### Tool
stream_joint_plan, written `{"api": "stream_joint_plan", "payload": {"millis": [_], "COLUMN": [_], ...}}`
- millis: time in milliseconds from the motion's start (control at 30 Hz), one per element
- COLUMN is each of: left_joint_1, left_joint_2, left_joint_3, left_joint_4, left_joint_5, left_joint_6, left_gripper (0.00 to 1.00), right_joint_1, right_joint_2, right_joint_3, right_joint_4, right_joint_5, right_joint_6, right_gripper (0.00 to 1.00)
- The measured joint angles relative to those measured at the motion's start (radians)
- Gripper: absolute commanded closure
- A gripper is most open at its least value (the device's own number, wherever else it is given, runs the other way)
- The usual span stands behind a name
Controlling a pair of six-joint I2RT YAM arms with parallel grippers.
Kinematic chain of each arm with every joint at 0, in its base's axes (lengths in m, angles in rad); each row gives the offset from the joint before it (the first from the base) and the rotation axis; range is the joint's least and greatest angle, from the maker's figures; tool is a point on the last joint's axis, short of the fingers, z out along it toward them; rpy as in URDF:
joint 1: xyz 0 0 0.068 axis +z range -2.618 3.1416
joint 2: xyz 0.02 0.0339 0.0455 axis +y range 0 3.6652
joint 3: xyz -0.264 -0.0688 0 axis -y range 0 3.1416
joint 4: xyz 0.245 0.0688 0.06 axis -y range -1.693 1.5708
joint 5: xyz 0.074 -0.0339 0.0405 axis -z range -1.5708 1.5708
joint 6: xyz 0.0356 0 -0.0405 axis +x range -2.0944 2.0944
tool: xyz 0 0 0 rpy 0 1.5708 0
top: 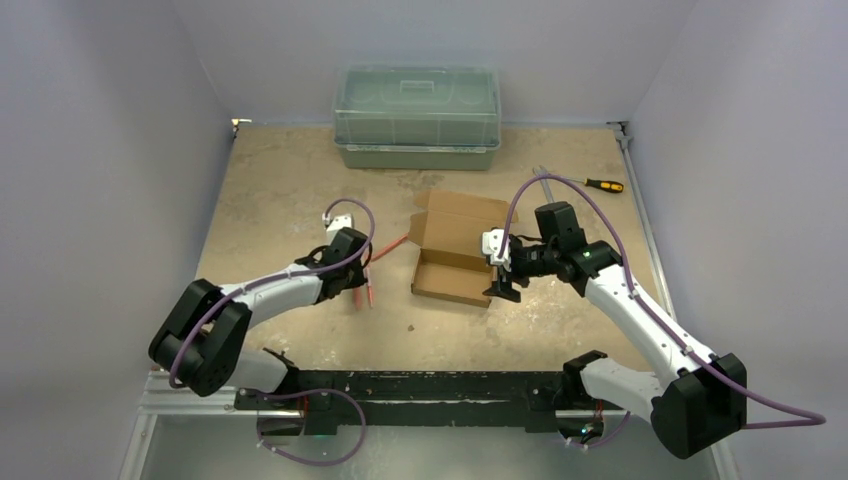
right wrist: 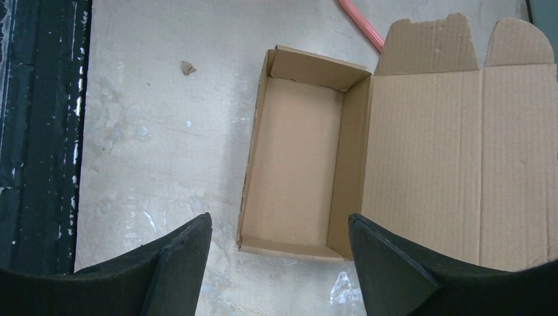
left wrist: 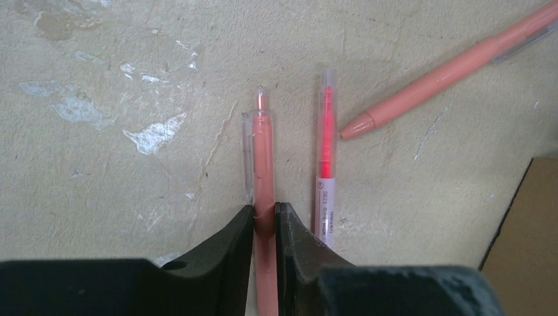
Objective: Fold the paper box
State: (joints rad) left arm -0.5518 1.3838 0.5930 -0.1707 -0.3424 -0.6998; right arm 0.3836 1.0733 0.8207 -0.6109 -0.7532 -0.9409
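My left gripper [left wrist: 264,212] is pinched narrow on a salmon pen [left wrist: 263,155]. Both fingers [left wrist: 230,250] press against its barrel, and the pen lies flat on the table [top: 270,190], pointing straight ahead of the gripper. Just to the right of the gripper's fingers a clear pen [left wrist: 326,164] with a red core lies parallel to the held one, close beside it but not touching. Further ahead and to the right a third pen [left wrist: 447,72], salmon too, lies slantwise with its tip aimed back at the clear pen. A corner of brown cardboard shows at the far right of the left wrist view.

My right gripper [right wrist: 279,218] stands wide and holds nothing. It hangs over the paper box [right wrist: 293,164], whose near end wall shows between the two fingers in the wrist view. The box's tray is formed, with four walls upright and the inside bare. Its lid panel [right wrist: 454,151] is open and spreads away beyond the gripper's right finger, two rounded tabs at its far edge. The fingertips do not touch the cardboard.

From the overhead camera, the box sits between the two grippers, nearer the right one. Well beyond both grippers a green plastic bin [top: 417,115] stands at the back of the table, and a screwdriver [top: 604,185] lies out past the right gripper.
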Motion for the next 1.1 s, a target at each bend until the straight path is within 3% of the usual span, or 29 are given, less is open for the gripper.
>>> {"api": "stream_joint_plan", "payload": {"millis": [100, 233, 467, 700, 900, 1000, 1100], "left_joint_1": [0.001, 0.001, 0.001, 0.002, 0.002, -0.005, -0.052], "left_joint_2": [0.014, 0.038, 0.024, -0.137, -0.272, -0.281, -0.273], "left_joint_3": [0.01, 0.027, 0.03, 0.029, -0.005, -0.012, -0.005], "left_joint_4": [0.001, 0.009, -0.016, -0.053, 0.078, 0.175, 0.231], "left_joint_5": [-0.002, -0.002, -0.023, -0.013, 0.236, 0.427, 0.527], "left_joint_6": [-0.005, -0.016, -0.023, 0.03, 0.191, 0.283, 0.385], "left_gripper": [0.87, 1.0, 1.0, 1.0, 1.0, 1.0, 1.0], "right_joint_1": [0.0, -0.001, -0.005, -0.005, -0.01, -0.012, -0.013], "right_joint_2": [0.0, 0.0, 0.0, 0.0, 0.0, 0.0, 0.0], "right_joint_3": [0.0, 0.0, 0.0, 0.0, 0.0, 0.0, 0.0], "right_joint_4": [-0.003, -0.003, -0.003, -0.005, -0.008, -0.01, -0.011], "right_joint_5": [0.0, -0.001, -0.002, -0.002, -0.005, -0.007, -0.01], "right_joint_6": [-0.003, -0.003, -0.004, -0.005, -0.01, -0.011, -0.015], "right_gripper": [0.21, 0.21, 0.21, 0.21, 0.21, 0.21, 0.21]}}
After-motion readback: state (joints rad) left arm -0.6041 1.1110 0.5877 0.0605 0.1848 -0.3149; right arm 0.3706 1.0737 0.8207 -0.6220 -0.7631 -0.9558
